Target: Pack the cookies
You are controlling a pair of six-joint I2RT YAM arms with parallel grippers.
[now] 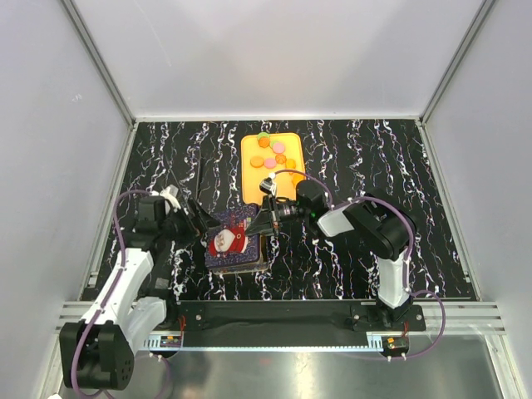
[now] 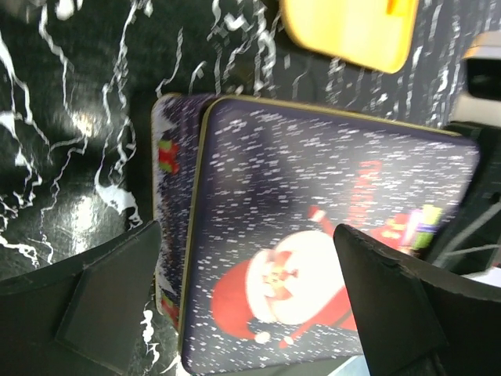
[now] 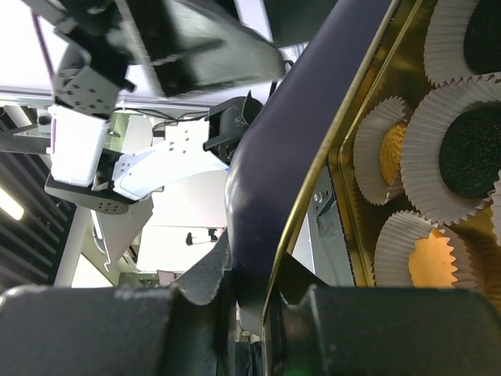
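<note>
Several cookies [image 1: 274, 150] lie on a yellow tray [image 1: 254, 179] at the back. More cookies [image 3: 468, 161] sit in white paper cups [image 3: 438, 200] inside the gold-lined tin [image 3: 354, 196]. My right gripper [image 1: 266, 219] [image 3: 254, 274] is shut on the rim of the dark blue Santa lid [image 1: 228, 240] [image 2: 329, 227] [image 3: 282, 172], holding it tilted and offset over the tin [image 2: 167, 164]. The left gripper [image 1: 196, 221] [image 2: 258, 305] stands wide open at the lid's left side. Its fingers [image 2: 109, 301] straddle the lid without touching it.
The yellow tray [image 2: 352, 31] sits just behind the tin. White frame walls close in the black marbled table [image 1: 374, 158] at the left, right and back. Both arm bases stand on the rail at the near edge.
</note>
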